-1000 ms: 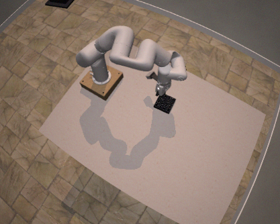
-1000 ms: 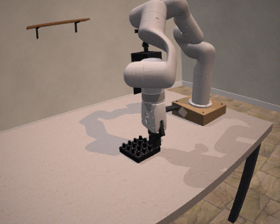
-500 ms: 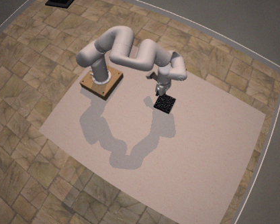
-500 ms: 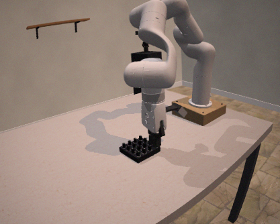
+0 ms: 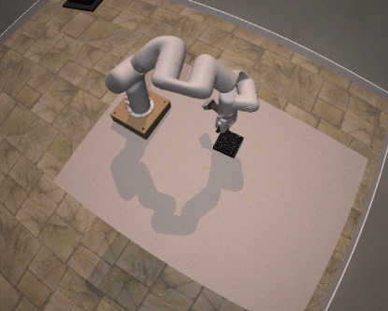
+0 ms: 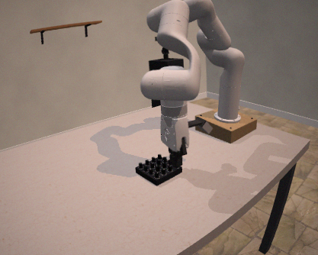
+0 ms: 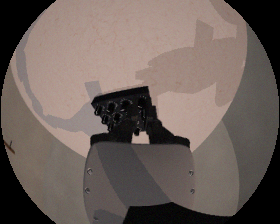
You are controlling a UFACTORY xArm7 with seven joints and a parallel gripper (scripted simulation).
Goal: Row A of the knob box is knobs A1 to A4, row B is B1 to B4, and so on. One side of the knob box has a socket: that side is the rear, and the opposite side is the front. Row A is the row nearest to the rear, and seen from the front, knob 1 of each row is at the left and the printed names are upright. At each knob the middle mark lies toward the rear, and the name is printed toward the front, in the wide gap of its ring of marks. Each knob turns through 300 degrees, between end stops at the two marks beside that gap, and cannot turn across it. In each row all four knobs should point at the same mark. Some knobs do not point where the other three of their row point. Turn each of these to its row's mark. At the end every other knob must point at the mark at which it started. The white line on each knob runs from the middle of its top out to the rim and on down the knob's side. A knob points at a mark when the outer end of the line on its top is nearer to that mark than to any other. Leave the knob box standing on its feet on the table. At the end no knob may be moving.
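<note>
1. Knob box: a small black square box (image 6: 159, 169) studded with rows of short black knobs, standing flat on my pale beige worktop (image 6: 65, 195), out from my wooden base block (image 6: 243, 128).
2. In the top view the black box (image 5: 228, 143) lies to the side of my base block (image 5: 150, 127), well apart from it, with my arm arched over between them.
3. My end effector (image 6: 175, 154) points straight down over the box corner nearest my base block, its dark fingers among the knobs of that corner.
4. End effector state: fingers drawn in to a narrow gap, set around one corner knob. Whether they press on it I cannot tell.
5. The wrist view shows the box (image 7: 125, 111) just beyond my fingertips; knob lines and printed names are too small to read.
6. A wooden wall shelf (image 6: 66, 26) hangs behind.
</note>
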